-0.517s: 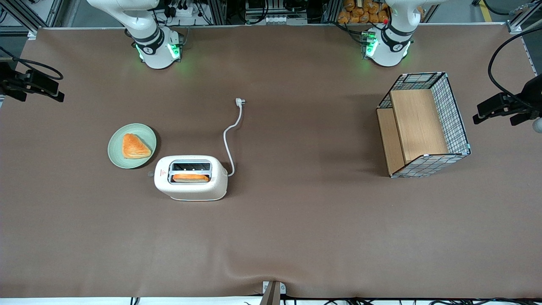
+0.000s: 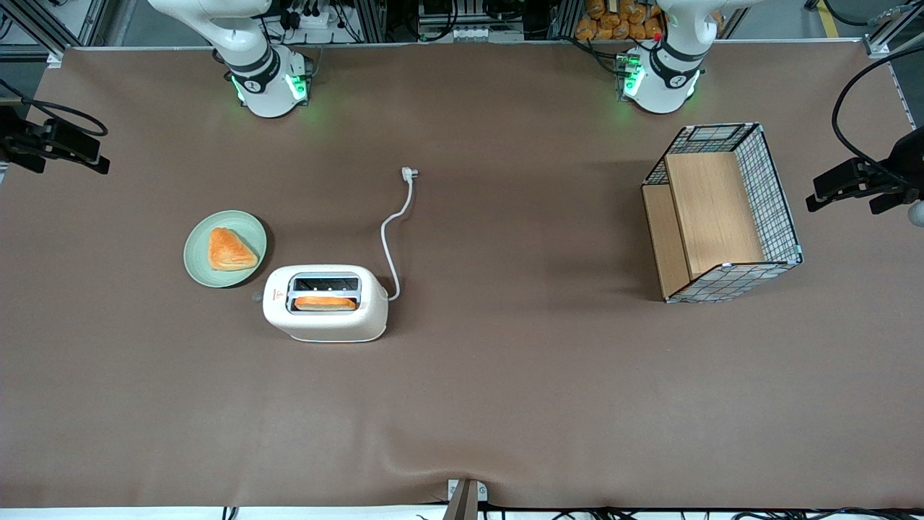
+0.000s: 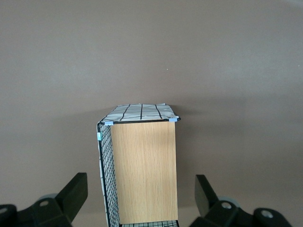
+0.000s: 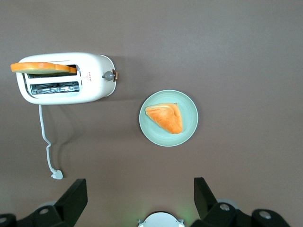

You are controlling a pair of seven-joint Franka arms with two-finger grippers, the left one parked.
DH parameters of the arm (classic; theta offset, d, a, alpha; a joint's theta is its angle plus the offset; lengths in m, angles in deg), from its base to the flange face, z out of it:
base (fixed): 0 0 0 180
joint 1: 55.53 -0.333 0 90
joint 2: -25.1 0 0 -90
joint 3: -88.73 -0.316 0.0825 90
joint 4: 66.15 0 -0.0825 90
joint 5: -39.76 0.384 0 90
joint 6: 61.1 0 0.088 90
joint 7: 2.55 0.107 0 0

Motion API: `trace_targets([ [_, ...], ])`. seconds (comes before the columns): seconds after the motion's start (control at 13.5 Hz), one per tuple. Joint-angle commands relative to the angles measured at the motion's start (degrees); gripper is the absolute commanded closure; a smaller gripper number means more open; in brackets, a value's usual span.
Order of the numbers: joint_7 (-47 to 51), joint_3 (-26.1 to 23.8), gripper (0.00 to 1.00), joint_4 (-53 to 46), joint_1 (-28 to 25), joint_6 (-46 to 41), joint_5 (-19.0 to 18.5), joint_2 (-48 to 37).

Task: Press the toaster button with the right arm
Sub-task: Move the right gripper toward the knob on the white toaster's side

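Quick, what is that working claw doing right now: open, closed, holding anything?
Right gripper: jaws open, holding nothing, high above the table, well clear of the toaster button.

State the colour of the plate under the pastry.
Pale green plate, clearest in the right wrist view; the hand hangs open high above.

the only sign that shows is a small red warning triangle (image 2: 278, 293) on top of the toaster (image 2: 325, 302), at the end nearest its button (image 4: 108, 75). tiny red marks sit under it, too small to read. the gripper (image 4: 140, 196) hangs high above the table and bears no lettering.
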Motion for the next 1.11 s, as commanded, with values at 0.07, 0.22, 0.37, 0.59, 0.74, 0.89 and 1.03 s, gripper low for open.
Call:
trace_targets([
  [0.07, 0.0, -0.3, 0.0, -0.9, -0.1, -0.3, 0.7, 0.3],
  [0.22, 0.0, -0.3, 0.0, -0.8, -0.1, -0.4, 0.7, 0.3],
  [0.37, 0.0, -0.2, 0.0, -0.8, -0.1, -0.4, 0.7, 0.3],
  [0.59, -0.1, -0.3, 0.0, -0.3, 0.3, -0.4, 0.8, 0.4],
  [0.74, -1.5, -0.3, 0.0, 0.1, -0.2, -0.6, 0.7, 0.7],
  [0.89, -3.6, -0.3, 0.0, 0.3, -0.7, -0.6, 0.7, 0.9],
  [1.03, -5.5, -0.3, 0.0, 1.8, -0.7, -0.2, 0.7, 0.9],
])
